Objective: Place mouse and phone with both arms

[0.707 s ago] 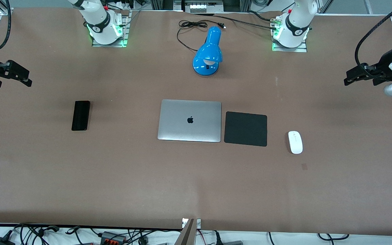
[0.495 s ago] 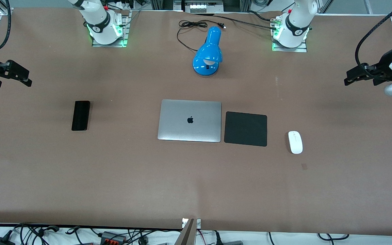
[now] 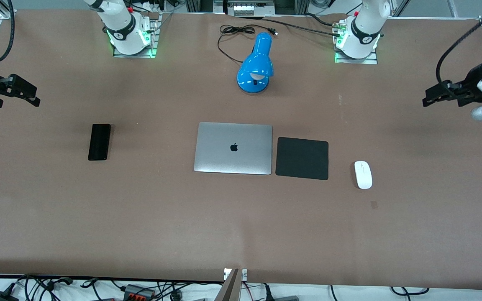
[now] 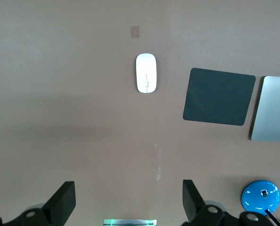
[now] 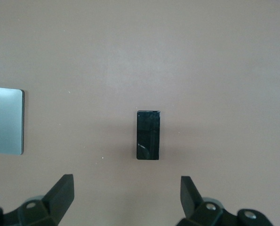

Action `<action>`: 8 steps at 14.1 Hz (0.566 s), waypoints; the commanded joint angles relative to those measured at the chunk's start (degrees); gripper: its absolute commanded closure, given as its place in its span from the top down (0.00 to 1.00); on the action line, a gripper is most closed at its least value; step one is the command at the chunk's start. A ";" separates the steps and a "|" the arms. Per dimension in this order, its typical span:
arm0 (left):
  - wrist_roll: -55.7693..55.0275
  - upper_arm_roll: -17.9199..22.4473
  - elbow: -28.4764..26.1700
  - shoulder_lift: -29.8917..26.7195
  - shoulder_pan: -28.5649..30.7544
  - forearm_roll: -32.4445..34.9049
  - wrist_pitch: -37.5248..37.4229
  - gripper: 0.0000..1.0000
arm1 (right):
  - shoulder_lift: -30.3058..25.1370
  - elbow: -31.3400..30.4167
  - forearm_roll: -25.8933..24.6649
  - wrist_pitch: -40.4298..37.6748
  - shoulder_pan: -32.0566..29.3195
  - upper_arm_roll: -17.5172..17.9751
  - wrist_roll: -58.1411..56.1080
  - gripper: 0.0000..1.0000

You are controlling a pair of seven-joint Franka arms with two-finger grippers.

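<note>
Currently the left gripper [image 3: 427, 100] hangs high over the worktop's edge at the left arm's end, jaws spread wide and empty. Likewise the right gripper [image 3: 34, 98] hangs wide and empty over the edge at the right arm's end. The mouse [image 3: 362, 174] lies beside the black pad [image 3: 302, 158], toward the left arm's end. The phone [image 3: 99, 141] lies flat, well apart from the laptop [image 3: 233, 148], toward the right arm's end.

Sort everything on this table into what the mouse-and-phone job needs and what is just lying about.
Part of the job:
- mouse, toward the left arm's end
- phone, toward the right arm's end
- left gripper, open, up over the table
- right gripper, open, up over the table

Just lying about:
- silver laptop, closed
- black mouse pad, beside it
- blue desk lamp
</note>
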 commanded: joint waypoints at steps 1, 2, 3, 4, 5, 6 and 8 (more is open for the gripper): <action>1.43 0.37 7.55 10.31 0.35 0.73 -0.72 1.00 | 2.27 -0.40 0.18 -1.31 0.19 0.15 -0.24 1.00; 1.43 0.37 8.27 13.31 0.27 0.55 -0.11 1.00 | 2.72 -0.49 0.18 -1.31 0.19 0.15 -0.15 1.00; 1.43 0.28 8.36 17.25 -0.17 0.81 2.94 1.00 | 4.03 -0.75 0.18 -0.88 0.01 0.06 0.02 1.00; 1.43 0.37 8.36 19.64 -0.35 1.42 7.41 1.00 | 5.00 -0.84 0.18 -0.61 -0.16 0.06 0.11 1.00; 1.51 0.20 7.75 22.28 0.00 2.47 12.85 1.00 | 6.57 -1.71 0.18 0.35 -0.43 0.06 0.28 1.00; 1.52 0.19 7.75 25.00 0.09 2.83 15.43 1.00 | 7.63 -3.29 0.18 2.62 -0.43 -0.03 0.37 1.00; 1.43 0.28 7.66 28.18 -0.26 3.10 19.04 1.00 | 9.04 -9.25 0.09 11.38 -0.43 -0.12 0.37 1.00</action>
